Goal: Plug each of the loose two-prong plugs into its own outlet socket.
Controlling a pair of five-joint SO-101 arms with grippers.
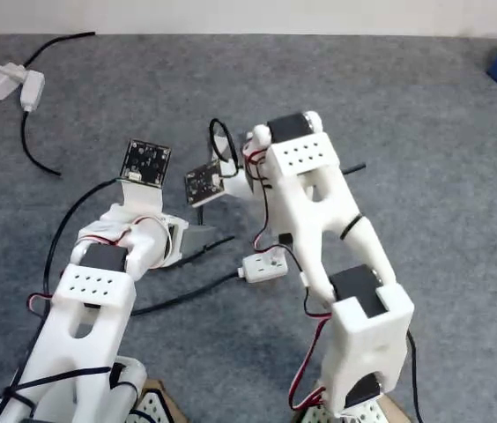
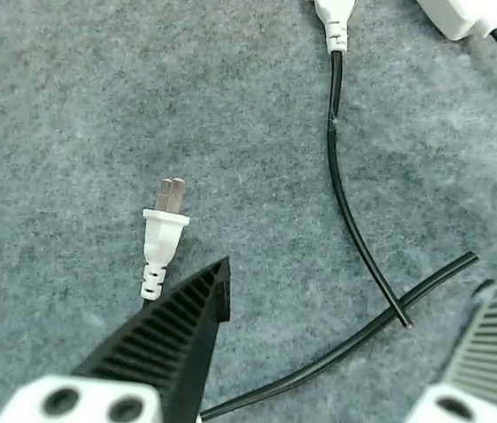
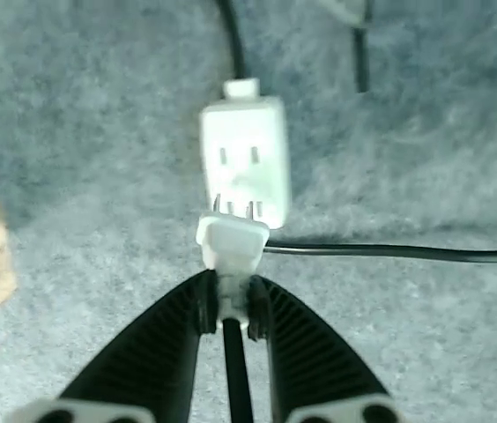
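High view: white outlet block (image 1: 264,267) flat on the grey table (image 1: 442,159), just beside the right arm (image 1: 319,203). Black cord (image 1: 187,296) trailing from it toward the left arm (image 1: 90,291). Two white cord ends (image 1: 11,84) close together at the far corner.

Left wrist view: left end effector (image 2: 345,326) spread wide, holding nothing. Loose two-prong plug (image 2: 162,233) flat on the table just beside one fingertip (image 2: 204,291), prongs pointing away. Black cable (image 2: 363,256) crossing between the fingers.

Right wrist view: right end effector (image 3: 231,295) clamped tight on a second two-prong plug (image 3: 231,242), gripped at its rear. Prongs touching the near end of the outlet block, partly visible, not fully seated. Black wire (image 3: 398,252) running across just beside the plug.
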